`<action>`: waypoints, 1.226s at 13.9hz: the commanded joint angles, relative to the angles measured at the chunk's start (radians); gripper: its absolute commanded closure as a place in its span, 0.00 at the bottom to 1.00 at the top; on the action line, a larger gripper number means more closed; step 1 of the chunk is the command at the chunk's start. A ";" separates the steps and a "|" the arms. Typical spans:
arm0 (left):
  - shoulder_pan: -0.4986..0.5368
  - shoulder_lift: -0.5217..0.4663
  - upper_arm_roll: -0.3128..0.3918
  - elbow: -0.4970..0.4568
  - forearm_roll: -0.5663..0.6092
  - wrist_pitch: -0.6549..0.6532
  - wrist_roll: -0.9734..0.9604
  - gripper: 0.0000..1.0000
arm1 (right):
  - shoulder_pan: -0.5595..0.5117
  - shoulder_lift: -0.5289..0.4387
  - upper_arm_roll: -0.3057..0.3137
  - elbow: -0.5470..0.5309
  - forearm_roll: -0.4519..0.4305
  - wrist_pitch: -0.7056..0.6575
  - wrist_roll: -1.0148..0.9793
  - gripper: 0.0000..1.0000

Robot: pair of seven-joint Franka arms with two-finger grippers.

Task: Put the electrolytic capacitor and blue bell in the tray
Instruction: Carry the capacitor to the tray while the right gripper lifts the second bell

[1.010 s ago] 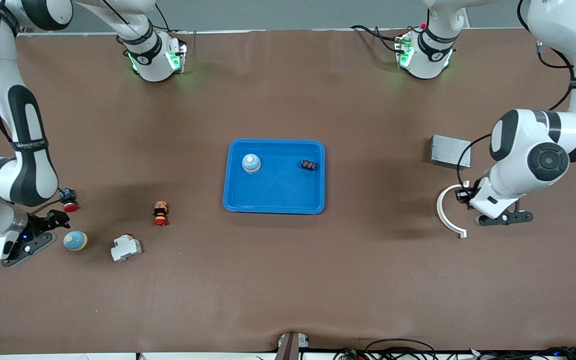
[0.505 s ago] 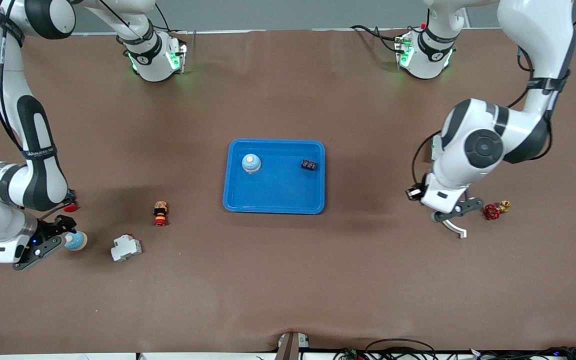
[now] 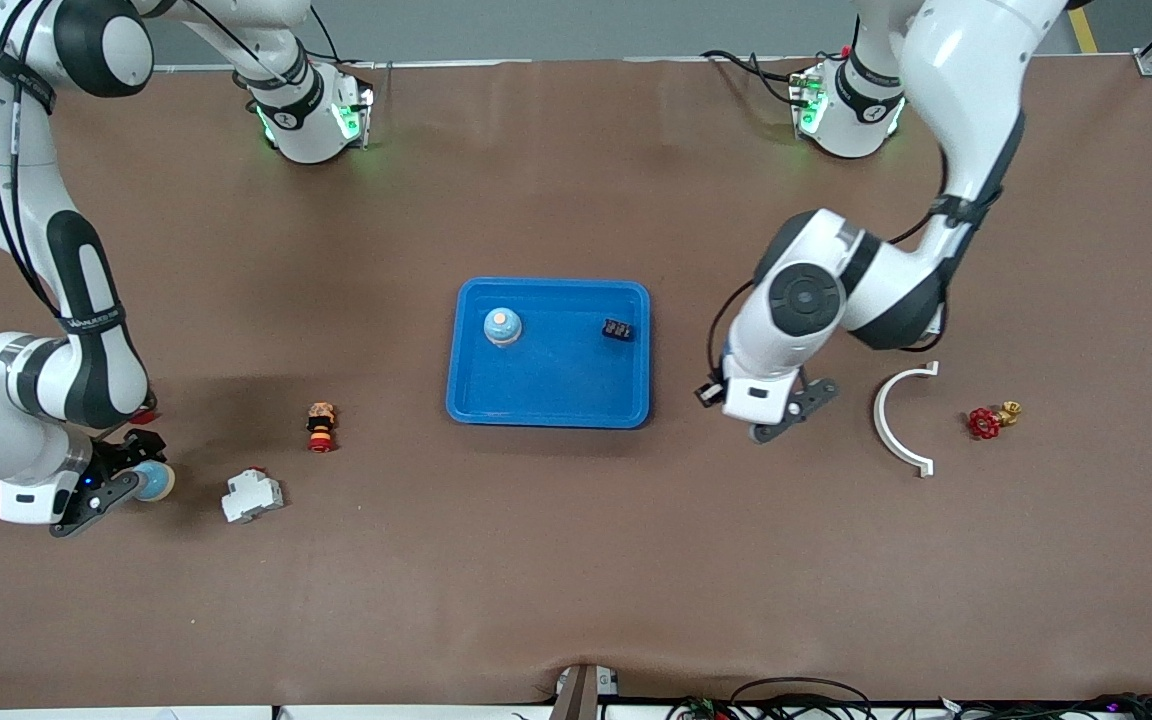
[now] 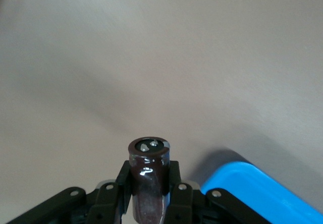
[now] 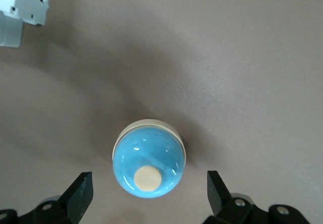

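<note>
Electrolytic capacitor (image 4: pixel 148 181), dark brown cylinder with metal terminals: clamped upright in the left gripper (image 3: pixel 784 415), over bare table beside the shallow bright-blue plastic tray (image 3: pixel 548 405), presumably for drop-off. Blue domed bell (image 5: pixel 149 165) with cream button: on the table at the right arm's end, straddled by the spread right gripper (image 5: pixel 149 199), ready for grasping.

White arms with black joint bands, black cables, green-lit bases, black claws.

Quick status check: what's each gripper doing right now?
Left gripper: shut on the electrolytic capacitor, over bare table beside the tray.
Right gripper: open, straddling the blue bell on the table.
</note>
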 commanded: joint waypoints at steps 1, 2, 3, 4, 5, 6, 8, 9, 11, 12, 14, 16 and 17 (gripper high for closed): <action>-0.074 0.116 0.012 0.133 -0.001 -0.011 -0.143 1.00 | -0.018 0.024 0.016 0.022 0.000 0.004 -0.014 0.00; -0.090 0.137 0.012 0.160 -0.001 -0.011 -0.173 1.00 | -0.018 0.029 0.016 0.022 0.000 0.011 -0.014 0.00; -0.113 0.156 0.012 0.178 -0.003 -0.005 -0.209 1.00 | -0.018 0.032 0.016 0.022 0.000 0.018 -0.014 0.00; -0.134 0.172 0.013 0.192 -0.001 0.027 -0.246 1.00 | -0.018 0.038 0.016 0.023 0.000 0.018 -0.014 0.00; -0.148 0.189 0.015 0.192 -0.001 0.068 -0.281 1.00 | -0.018 0.041 0.016 0.023 0.000 0.021 -0.014 0.00; -0.162 0.206 0.019 0.192 -0.001 0.108 -0.305 1.00 | -0.018 0.046 0.016 0.023 0.001 0.036 -0.014 0.00; -0.200 0.234 0.051 0.194 -0.003 0.156 -0.330 1.00 | -0.018 0.051 0.016 0.023 0.001 0.048 -0.014 0.00; -0.232 0.243 0.076 0.195 -0.004 0.173 -0.333 1.00 | -0.017 0.051 0.018 0.023 0.001 0.048 -0.014 0.00; -0.271 0.261 0.113 0.195 -0.007 0.194 -0.364 1.00 | -0.015 0.055 0.019 0.023 -0.002 0.051 -0.016 0.00; -0.272 0.268 0.113 0.195 -0.006 0.199 -0.366 1.00 | -0.010 0.055 0.019 0.023 -0.003 0.050 -0.016 0.34; -0.277 0.269 0.113 0.195 -0.009 0.201 -0.367 1.00 | -0.009 0.055 0.019 0.023 -0.005 0.050 -0.017 0.69; -0.288 0.271 0.113 0.195 -0.009 0.201 -0.382 1.00 | -0.009 0.054 0.019 0.025 -0.005 0.050 -0.017 0.97; -0.288 0.271 0.113 0.194 -0.007 0.201 -0.382 1.00 | -0.009 0.054 0.021 0.025 -0.003 0.048 -0.017 0.99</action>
